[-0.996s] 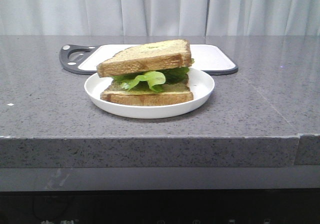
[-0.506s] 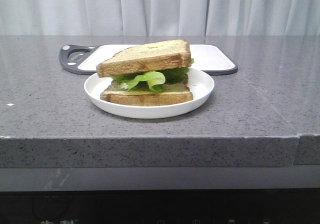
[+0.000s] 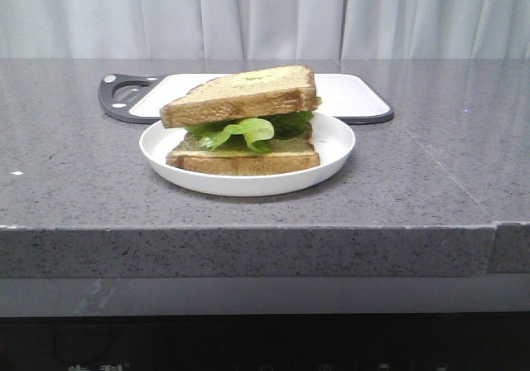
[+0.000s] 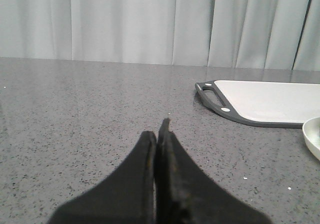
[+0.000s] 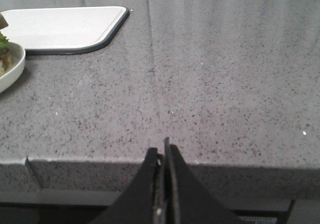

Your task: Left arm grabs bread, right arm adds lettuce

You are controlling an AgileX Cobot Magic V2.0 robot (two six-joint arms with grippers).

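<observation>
A white plate point(image 3: 331, 143) stands mid-table with a sandwich on it. The bread point(image 3: 244, 163), with a golden-brown crust and a pale face, lies at the bottom. The green ruffled lettuce point(image 3: 240, 131) lies on it. A second, speckled slice point(image 3: 240, 96) rests tilted on top. Neither arm shows in the front view. My left gripper point(image 4: 158, 132) is shut and empty, low over the bare table, apart from the plate's rim point(image 4: 312, 139). My right gripper point(image 5: 163, 150) is shut and empty at the table's front edge, far from the plate point(image 5: 12, 69).
A white cutting board with a dark rim and handle point(image 3: 352, 98) lies behind the plate; it also shows in the left wrist view point(image 4: 270, 101) and the right wrist view point(image 5: 60, 26). A grey curtain hangs behind the table.
</observation>
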